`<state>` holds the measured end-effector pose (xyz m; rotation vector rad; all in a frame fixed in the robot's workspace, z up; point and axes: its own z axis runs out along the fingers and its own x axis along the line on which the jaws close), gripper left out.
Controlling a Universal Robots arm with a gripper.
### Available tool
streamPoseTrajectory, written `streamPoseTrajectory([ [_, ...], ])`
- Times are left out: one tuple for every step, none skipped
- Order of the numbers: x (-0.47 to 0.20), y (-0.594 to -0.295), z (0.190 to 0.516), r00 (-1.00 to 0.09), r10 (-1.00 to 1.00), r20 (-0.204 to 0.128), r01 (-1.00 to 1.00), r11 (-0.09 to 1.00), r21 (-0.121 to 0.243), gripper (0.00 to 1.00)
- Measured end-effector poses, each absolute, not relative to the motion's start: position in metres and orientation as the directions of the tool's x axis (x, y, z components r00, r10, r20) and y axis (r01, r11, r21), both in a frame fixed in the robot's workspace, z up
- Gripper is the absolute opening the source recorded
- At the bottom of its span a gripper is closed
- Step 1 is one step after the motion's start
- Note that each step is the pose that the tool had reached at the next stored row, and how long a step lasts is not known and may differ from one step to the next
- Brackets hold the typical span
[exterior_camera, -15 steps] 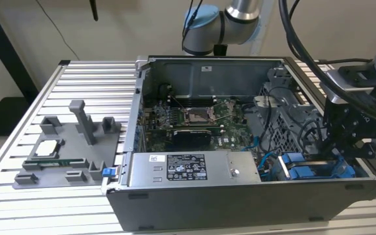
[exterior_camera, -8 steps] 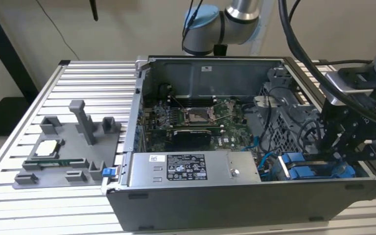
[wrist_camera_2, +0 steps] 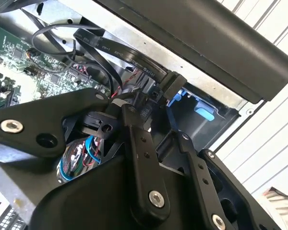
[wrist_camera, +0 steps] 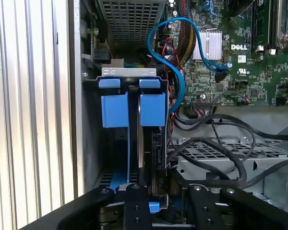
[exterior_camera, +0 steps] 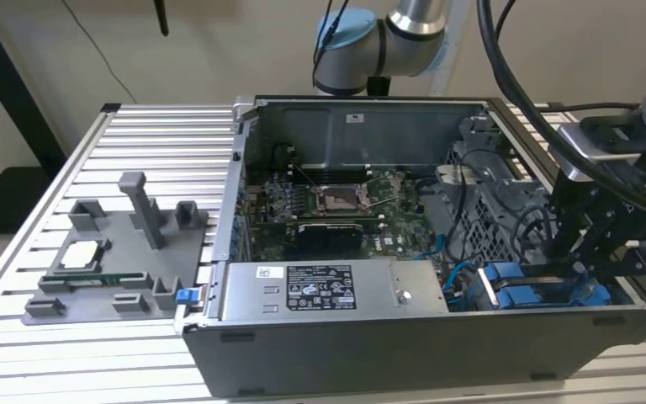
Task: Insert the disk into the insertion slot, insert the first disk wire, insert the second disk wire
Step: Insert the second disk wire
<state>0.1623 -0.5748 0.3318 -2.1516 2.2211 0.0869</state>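
The disk sits on edge in the insertion slot (wrist_camera: 88, 143), a grey metal bay at the case's corner. Its blue carrier tabs (wrist_camera: 152, 109) and a thin silver edge (wrist_camera: 140, 143) show in the first wrist view. In the exterior view the blue carrier (exterior_camera: 506, 284) lies low at the exterior view's right. My gripper (exterior_camera: 592, 271) reaches down into the case right beside it. A black wire connector (wrist_camera: 158, 184) sits between the black fingers (wrist_camera: 137, 203), close against the disk's end. In the second wrist view, my gripper (wrist_camera_2: 151, 115) meets a flat black cable (wrist_camera_2: 134, 60) with its plug (wrist_camera_2: 170, 86).
The open computer case (exterior_camera: 357, 105) lies on a slatted aluminium table (exterior_camera: 132, 135). Inside are the motherboard (exterior_camera: 335, 206), a power supply (exterior_camera: 329, 290), a blue data cable (wrist_camera: 170, 62) and loose black cables (wrist_camera: 221, 148). A grey fixture with parts (exterior_camera: 110, 269) lies at the exterior view's left.
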Motion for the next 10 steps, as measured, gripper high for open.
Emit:
streamPoseTrajectory([
  [0.1623,-0.5748,0.3318,-0.032,-0.997,-0.074,-0.999,0.032,0.007,0.0],
  [0.1623,-0.5748,0.3318,-0.032,-0.997,-0.074,-0.999,0.031,0.007,0.0],
  [0.1624,-0.5748,0.3318,-0.032,-0.997,-0.074,-0.999,0.031,0.007,0.0],
  [0.1623,-0.5748,0.3318,-0.032,-0.997,-0.074,-0.999,0.031,0.007,0.0],
  [0.1623,-0.5748,0.3318,-0.032,-0.997,-0.074,-0.999,0.032,0.007,0.0],
  [0.1623,-0.5748,0.3318,-0.032,-0.997,-0.074,-0.999,0.032,0.007,0.0],
  [0.1623,-0.5748,0.3318,-0.032,-0.997,-0.074,-0.999,0.032,0.006,0.0],
  [0.1623,-0.5748,0.3318,-0.032,-0.997,-0.074,-0.999,0.031,0.006,0.0],
  [0.1623,-0.5748,0.3318,-0.032,-0.997,-0.074,-0.999,0.032,0.006,0.0],
  [0.1623,-0.5748,0.3318,-0.032,-0.997,-0.074,-0.999,0.031,0.006,0.0],
])
